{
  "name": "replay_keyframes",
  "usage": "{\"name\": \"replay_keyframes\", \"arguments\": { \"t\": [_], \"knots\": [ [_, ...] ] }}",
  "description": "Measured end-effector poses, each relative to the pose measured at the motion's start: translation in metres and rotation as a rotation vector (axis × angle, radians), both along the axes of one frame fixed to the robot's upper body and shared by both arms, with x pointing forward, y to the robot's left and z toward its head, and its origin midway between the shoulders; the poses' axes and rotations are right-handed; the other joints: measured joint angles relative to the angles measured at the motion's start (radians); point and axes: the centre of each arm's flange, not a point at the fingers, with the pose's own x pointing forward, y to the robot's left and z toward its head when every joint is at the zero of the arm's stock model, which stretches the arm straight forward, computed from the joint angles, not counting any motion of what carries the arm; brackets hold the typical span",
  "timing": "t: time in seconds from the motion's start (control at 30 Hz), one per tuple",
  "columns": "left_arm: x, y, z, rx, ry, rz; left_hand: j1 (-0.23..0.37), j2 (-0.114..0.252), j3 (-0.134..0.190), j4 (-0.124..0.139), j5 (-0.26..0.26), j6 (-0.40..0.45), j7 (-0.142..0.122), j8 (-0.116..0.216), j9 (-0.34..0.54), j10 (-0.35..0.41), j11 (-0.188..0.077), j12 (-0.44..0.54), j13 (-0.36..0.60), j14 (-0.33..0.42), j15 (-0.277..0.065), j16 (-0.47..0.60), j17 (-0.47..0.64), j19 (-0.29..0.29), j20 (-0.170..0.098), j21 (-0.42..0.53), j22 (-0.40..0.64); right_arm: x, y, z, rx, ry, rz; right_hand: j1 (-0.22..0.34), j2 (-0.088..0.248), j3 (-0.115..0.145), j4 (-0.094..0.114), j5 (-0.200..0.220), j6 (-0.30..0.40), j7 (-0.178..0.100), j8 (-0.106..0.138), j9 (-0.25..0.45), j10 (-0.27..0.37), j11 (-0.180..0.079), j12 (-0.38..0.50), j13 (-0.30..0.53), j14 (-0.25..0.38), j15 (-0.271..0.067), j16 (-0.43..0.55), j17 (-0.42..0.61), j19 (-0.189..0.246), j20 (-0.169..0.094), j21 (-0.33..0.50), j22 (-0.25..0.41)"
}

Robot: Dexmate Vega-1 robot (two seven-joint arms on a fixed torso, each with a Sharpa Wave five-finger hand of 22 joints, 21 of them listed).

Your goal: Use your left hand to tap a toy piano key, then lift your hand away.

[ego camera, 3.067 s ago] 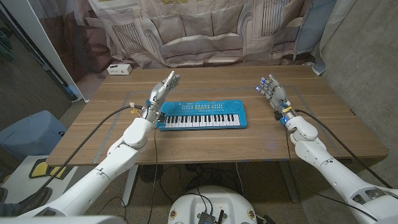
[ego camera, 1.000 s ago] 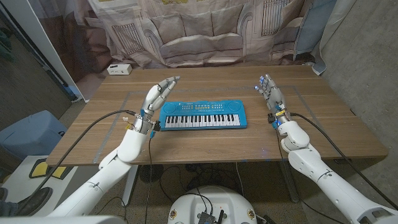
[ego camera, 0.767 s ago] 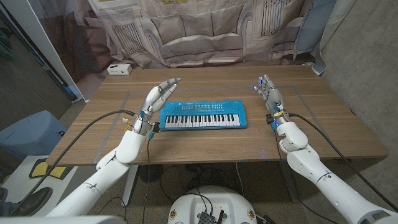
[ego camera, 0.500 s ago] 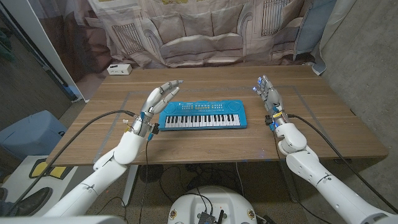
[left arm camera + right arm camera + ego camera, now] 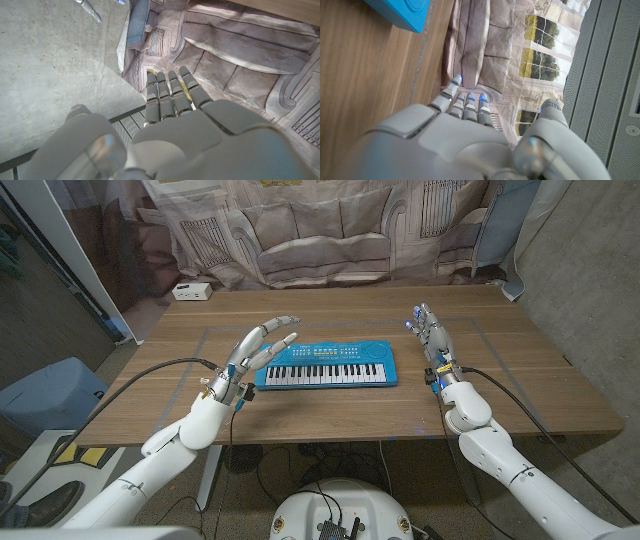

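Observation:
The blue toy piano (image 5: 326, 365) with black and white keys lies mid-table. My left hand (image 5: 256, 348) hovers just off its left end, raised above the wood, fingers apart and pointing past the piano's far-left corner, holding nothing. In the left wrist view that hand (image 5: 172, 135) shows its back with straight fingers (image 5: 170, 97) against the curtain. My right hand (image 5: 428, 330) stands open to the right of the piano, well apart from it, fingers up. In the right wrist view the right hand (image 5: 465, 137) fills the lower part and a blue corner of the piano (image 5: 402, 12) shows.
A small white box (image 5: 190, 291) sits at the table's far left corner. A printed curtain (image 5: 330, 230) hangs behind the far edge. A blue bin (image 5: 50, 395) stands on the floor left of the wooden table (image 5: 520, 380).
My left hand has swung from upright beside the piano's left end to a more level pose, fingers spreading. The left arm has drawn back. The right hand has barely shifted.

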Motion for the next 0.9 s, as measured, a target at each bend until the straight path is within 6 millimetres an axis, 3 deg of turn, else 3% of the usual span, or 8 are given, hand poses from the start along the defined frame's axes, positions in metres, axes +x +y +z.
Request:
{"name": "replay_keyframes", "arguments": {
  "t": [0.13,0.3,0.4,0.6,0.7,0.9],
  "knots": [
    [-0.001,-0.001,-0.002,0.029,-0.016,0.039,0.005,0.005,0.000,0.000,0.000,0.000,0.000,-0.003,0.000,-0.015,0.000,-0.008,0.000,-0.017,0.002,-0.004,0.004,-0.013,0.013,-0.006,0.000,-0.002,0.000,-0.001,0.001,-0.002,-0.002,0.000,0.000,0.000,0.000,0.000,0.000,0.000,0.000,0.000,0.000,0.000,0.000,0.000,0.000,0.000,0.000,0.000,0.000,0.000,0.000,0.000],
    [-0.005,-0.002,-0.002,0.055,-0.029,0.076,0.005,0.005,-0.003,0.000,0.000,0.000,0.000,-0.015,0.000,-0.051,-0.003,-0.029,0.002,-0.065,0.004,-0.015,0.005,-0.046,0.071,-0.031,0.001,-0.004,0.000,-0.001,0.001,-0.004,-0.003,0.006,0.005,0.000,0.000,0.000,0.000,0.000,0.000,0.000,0.000,0.000,-0.005,0.000,0.000,0.000,-0.002,0.000,0.000,0.000,-0.005,0.000],
    [-0.006,-0.002,-0.003,0.077,-0.032,0.112,0.005,0.005,-0.014,0.006,0.000,0.004,-0.004,-0.017,0.000,-0.084,0.001,-0.044,0.002,-0.110,0.010,-0.019,0.005,-0.077,0.092,-0.044,0.005,-0.005,0.000,-0.002,0.003,-0.004,-0.005,0.005,0.005,0.000,0.000,0.000,0.000,0.000,0.000,0.000,0.000,0.000,-0.005,0.000,-0.006,0.006,-0.008,0.000,0.000,0.000,-0.008,0.000],
    [-0.011,-0.005,-0.001,0.126,-0.042,0.175,-0.011,0.008,-0.024,0.010,0.000,0.033,0.000,-0.021,0.005,-0.179,0.052,-0.067,0.001,-0.194,0.031,-0.019,0.005,-0.134,0.089,-0.053,0.005,-0.006,0.000,-0.003,0.005,-0.003,-0.008,0.005,0.005,0.000,0.000,0.000,0.000,0.000,0.000,0.000,-0.004,0.004,-0.009,0.000,-0.007,0.007,-0.008,0.000,-0.004,0.004,-0.015,0.000],
    [-0.015,-0.008,0.000,0.150,-0.052,0.194,-0.019,0.007,-0.030,0.013,0.000,0.052,0.009,-0.021,0.005,-0.220,0.061,-0.074,-0.001,-0.229,0.039,-0.027,0.005,-0.160,0.086,-0.059,0.005,-0.007,0.000,-0.003,0.006,-0.003,-0.009,0.005,0.005,0.000,0.000,0.000,0.000,0.000,0.000,0.000,-0.006,0.006,-0.009,0.000,-0.007,0.007,-0.008,0.000,-0.004,0.004,-0.015,0.000],
    [-0.018,-0.012,0.003,0.190,-0.062,0.228,-0.024,0.013,-0.039,0.023,0.000,0.120,0.056,-0.006,0.005,-0.282,0.065,-0.074,-0.001,-0.280,0.055,-0.027,0.005,-0.196,0.092,-0.059,0.005,-0.008,-0.001,-0.005,0.006,-0.001,-0.011,0.005,0.005,0.000,0.000,0.000,0.006,0.006,0.000,0.000,-0.006,0.006,-0.009,0.000,-0.007,0.007,-0.008,0.000,-0.004,0.004,-0.015,0.000]
  ]
}}
